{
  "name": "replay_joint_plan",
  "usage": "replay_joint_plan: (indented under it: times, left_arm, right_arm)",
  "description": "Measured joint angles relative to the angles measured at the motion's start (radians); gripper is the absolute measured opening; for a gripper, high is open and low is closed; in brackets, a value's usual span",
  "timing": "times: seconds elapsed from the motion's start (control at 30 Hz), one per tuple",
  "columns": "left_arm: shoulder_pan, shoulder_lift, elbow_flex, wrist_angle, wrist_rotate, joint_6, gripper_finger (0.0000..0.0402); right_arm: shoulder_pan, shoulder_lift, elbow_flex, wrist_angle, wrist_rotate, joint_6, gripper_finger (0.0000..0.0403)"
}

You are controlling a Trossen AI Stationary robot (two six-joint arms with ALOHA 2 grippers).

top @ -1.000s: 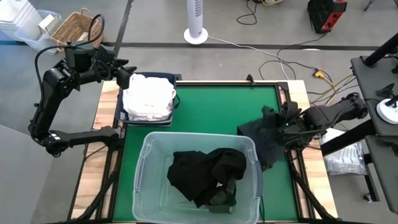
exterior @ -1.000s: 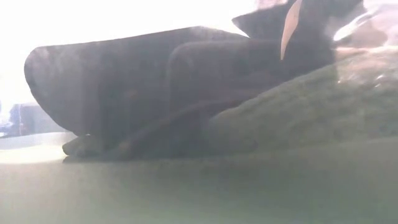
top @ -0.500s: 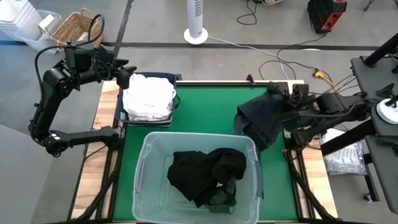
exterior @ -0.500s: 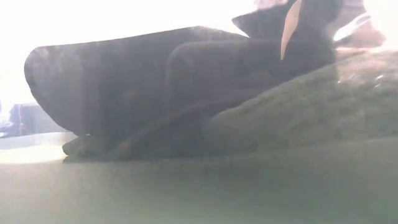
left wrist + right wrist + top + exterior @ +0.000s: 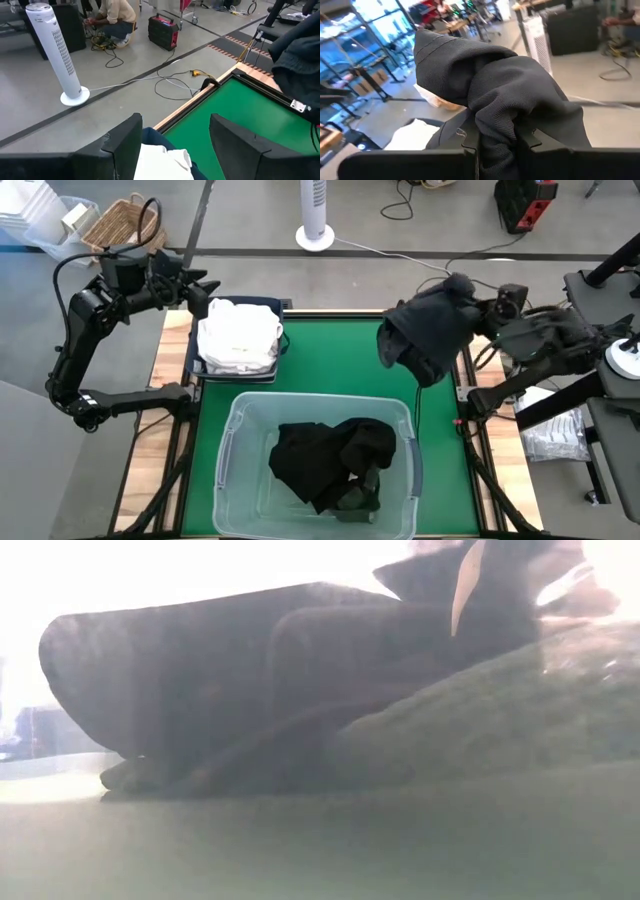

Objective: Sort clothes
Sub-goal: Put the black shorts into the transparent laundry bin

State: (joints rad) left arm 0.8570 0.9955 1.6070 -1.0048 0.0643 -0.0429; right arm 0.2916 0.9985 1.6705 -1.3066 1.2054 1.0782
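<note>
My right gripper [image 5: 472, 302] is shut on a dark grey garment [image 5: 428, 332] and holds it up over the table's far right part. In the left wrist view a small metal bracket shows on the table's frame by this garment. White clothes [image 5: 238, 335] are piled in the navy bin [image 5: 192, 360] at the far left. Just beyond that pile my left gripper [image 5: 175, 145] hovers open, above the white clothes [image 5: 162, 162]. Black and dark green clothes [image 5: 330, 462] lie in the clear tub [image 5: 232, 442] at the near edge. The low view looks through the tub wall at those dark clothes [image 5: 250, 690]. My right gripper pinches a bunched fold of the dark garment [image 5: 497, 125] between its two fingers [image 5: 532, 142], several layers thick. The fingers come roughly level from the table's right side. The cloth humps up over the fingers and hangs slack toward the table's left, apparently clear of the green mat.
Bare green mat [image 5: 340, 350] lies between the navy bin and the hanging garment. Off the table stand a white tower fan [image 5: 314, 220], a wicker basket [image 5: 125, 225] and floor cables [image 5: 470, 280]. A person crouches on the floor beyond [image 5: 116, 17].
My right gripper has risen and gone toward the table's far edge while its wrist rolled, staying shut. The dark garment, which lay partly on the mat at the right edge, has been lifted off it and now hangs bunched below the gripper.
</note>
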Motion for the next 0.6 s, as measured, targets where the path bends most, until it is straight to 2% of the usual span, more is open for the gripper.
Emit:
replay_joint_plan:
  times: [0.2,0.37,0.6]
  left_arm:
    - [0.000,0.000,0.000,0.020,0.000,0.000,0.0210]
    - [0.000,0.000,0.000,0.029,-0.001,0.000,0.0210]
    - [0.000,0.000,0.000,0.028,-0.001,0.000,0.0210]
  right_arm:
    - [-0.001,0.000,0.052,0.321,-0.002,-0.374,0.0044]
    - [-0.004,0.000,0.060,0.636,-0.066,-0.690,0.0044]
    - [-0.004,0.006,0.060,0.944,-0.170,-0.954,0.0044]
